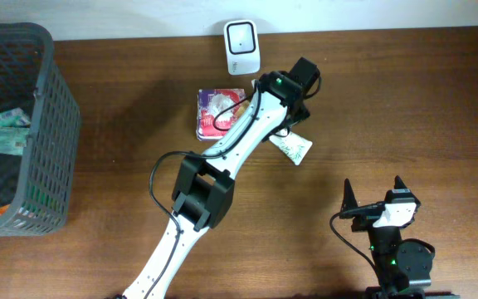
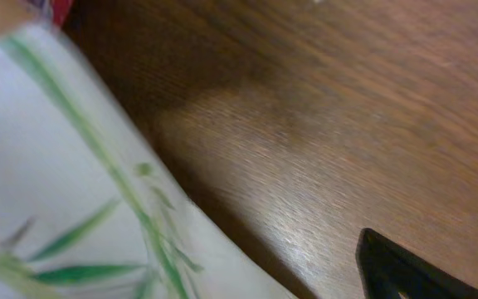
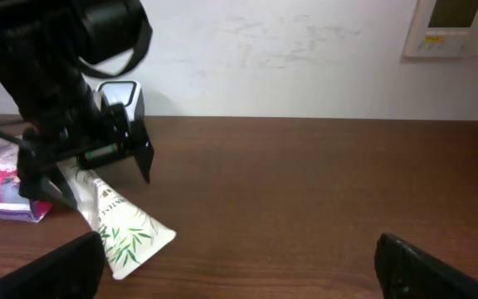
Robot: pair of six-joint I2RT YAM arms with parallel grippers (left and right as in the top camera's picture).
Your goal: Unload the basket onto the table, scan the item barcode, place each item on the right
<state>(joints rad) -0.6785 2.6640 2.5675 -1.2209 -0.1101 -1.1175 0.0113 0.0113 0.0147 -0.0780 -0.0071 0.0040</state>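
Observation:
The item is a white tube with a green leaf print (image 1: 294, 148), lying flat on the wooden table just below my left gripper (image 1: 293, 124). In the right wrist view the tube (image 3: 123, 224) points toward the camera, and its far end lies between the spread jaws of the left gripper (image 3: 90, 170). In the left wrist view the tube (image 2: 56, 183) fills the left side, and bare wood separates it from one black fingertip (image 2: 401, 266), so this gripper is open. The white barcode scanner (image 1: 241, 46) stands at the table's back edge. My right gripper (image 1: 373, 189) is open and empty near the front.
A pink and white packet (image 1: 217, 113) lies left of the left gripper, just in front of the scanner. A dark mesh basket (image 1: 52, 124) holding a few packets stands at the far left. The left arm (image 1: 222, 158) stretches diagonally across the table's middle.

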